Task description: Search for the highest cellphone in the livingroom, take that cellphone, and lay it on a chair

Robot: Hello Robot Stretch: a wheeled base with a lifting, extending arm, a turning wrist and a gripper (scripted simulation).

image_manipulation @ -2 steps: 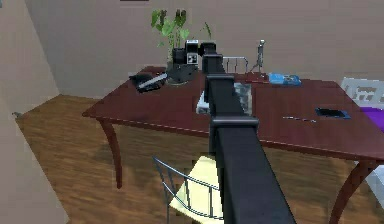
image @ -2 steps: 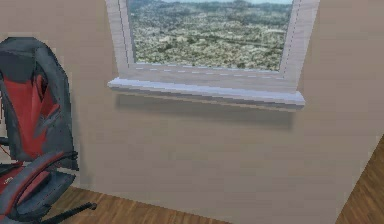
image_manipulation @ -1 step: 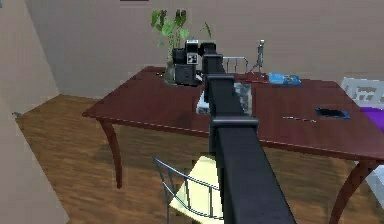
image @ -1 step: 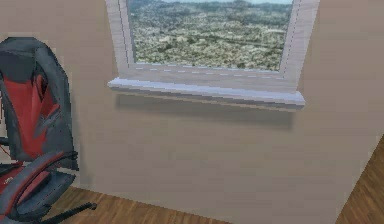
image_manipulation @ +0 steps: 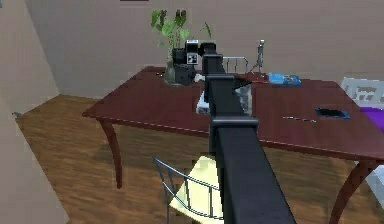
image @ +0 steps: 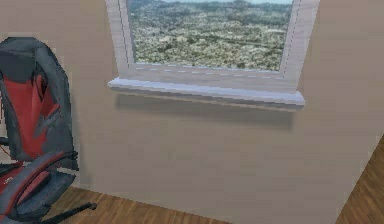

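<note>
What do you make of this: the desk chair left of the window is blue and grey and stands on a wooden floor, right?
Not quite. The desk chair is red and grey, not blue and grey, as the forward view shows. The rest holds: it stands left of the window, on a wooden floor.

No text, label or number is legible.

One office chair point(image: 35, 120); one table point(image_manipulation: 150, 100)
</note>
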